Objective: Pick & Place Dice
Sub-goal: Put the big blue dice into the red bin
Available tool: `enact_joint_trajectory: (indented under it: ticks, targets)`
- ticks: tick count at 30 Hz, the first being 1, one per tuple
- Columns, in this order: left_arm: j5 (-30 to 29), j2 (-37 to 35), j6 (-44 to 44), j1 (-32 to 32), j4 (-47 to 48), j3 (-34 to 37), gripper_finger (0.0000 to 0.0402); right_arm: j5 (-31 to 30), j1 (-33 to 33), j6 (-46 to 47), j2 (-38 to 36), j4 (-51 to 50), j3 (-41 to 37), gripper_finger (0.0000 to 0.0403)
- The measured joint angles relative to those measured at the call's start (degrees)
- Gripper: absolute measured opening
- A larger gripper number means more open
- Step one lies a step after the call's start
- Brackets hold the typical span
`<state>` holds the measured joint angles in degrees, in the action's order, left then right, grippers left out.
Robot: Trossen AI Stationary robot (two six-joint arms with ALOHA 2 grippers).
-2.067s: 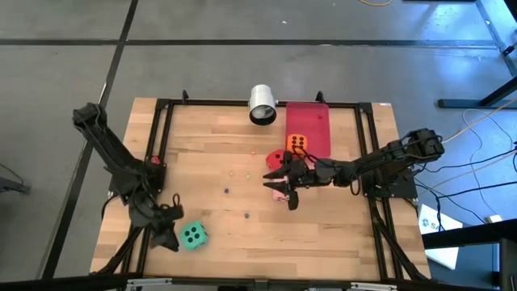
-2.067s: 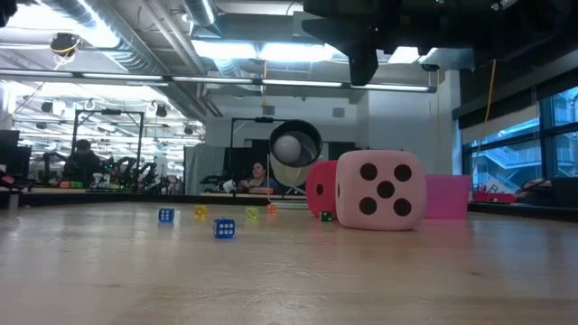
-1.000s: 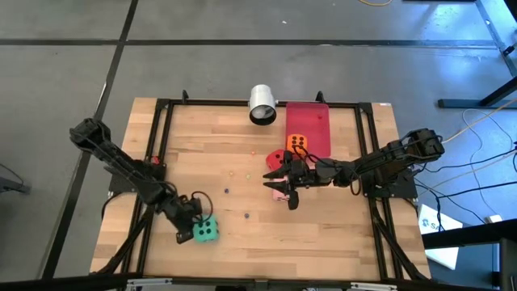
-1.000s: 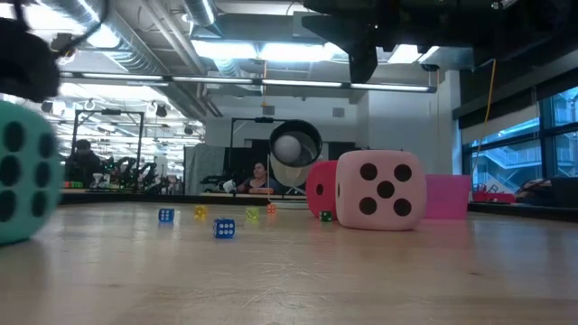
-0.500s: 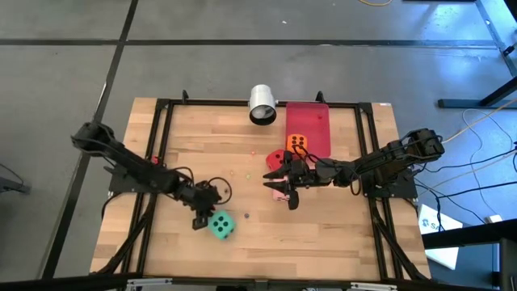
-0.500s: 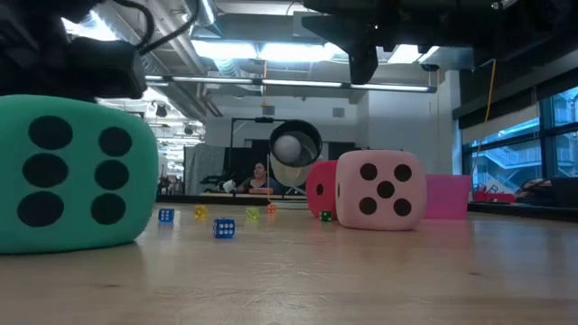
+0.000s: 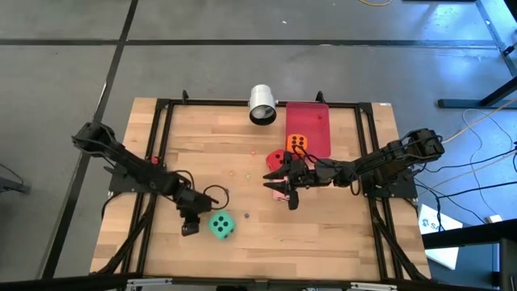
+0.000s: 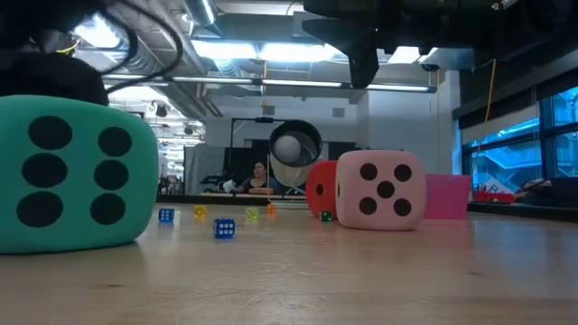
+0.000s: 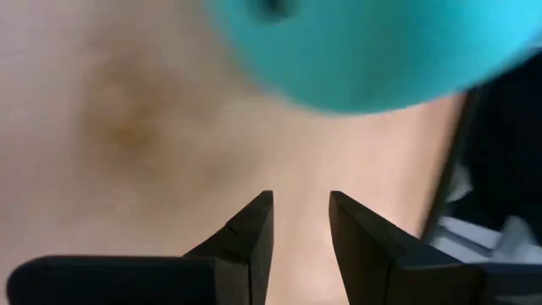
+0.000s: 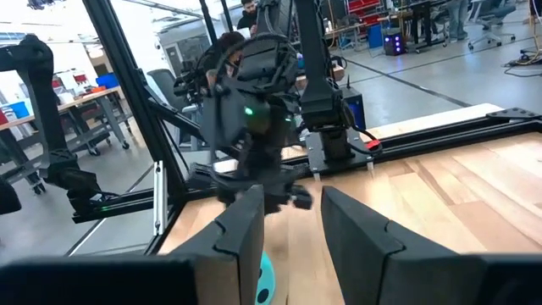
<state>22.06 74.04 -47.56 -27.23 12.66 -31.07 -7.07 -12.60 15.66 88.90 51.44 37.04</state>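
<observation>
From above, the left claw (image 7: 189, 228) sits beside the green die (image 7: 220, 225), not holding it. The right claw (image 7: 279, 184) hangs over the pink die (image 7: 279, 194). Low down, green die (six dots showing) rests on the table (image 8: 298, 280). Both wrist cameras show fingers a little apart, empty.

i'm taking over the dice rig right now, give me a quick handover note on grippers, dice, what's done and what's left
Left gripper: low over the table beside the green die, fingers a little apart, holding nothing; the die sits free on the wood.
Right gripper: hovering above the pink die near the table's middle, fingers slightly apart, nothing held.
Orange die lies on the red tray. Red die is on the table next to the tray, beside the pink one. White cup lies on its side at the far edge.
Done: orange on the tray. Left, if the tray is the goal: red, pink, green.
</observation>
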Motion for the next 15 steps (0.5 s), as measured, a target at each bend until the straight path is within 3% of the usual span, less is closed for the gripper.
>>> enact_joint_trajectory:
  ticks: [6,15]
  targets:
    - [-1.46,0.00,-1.18,-1.96,-12.82,0.00,0.0108,0.00,0.00,-0.02,0.00,-0.06,0.00,0.0121]
    - [-13.04,0.00,5.03,0.72,-12.87,0.00,0.0108,0.00,0.00,-0.02,0.00,-0.14,0.00,0.0121]
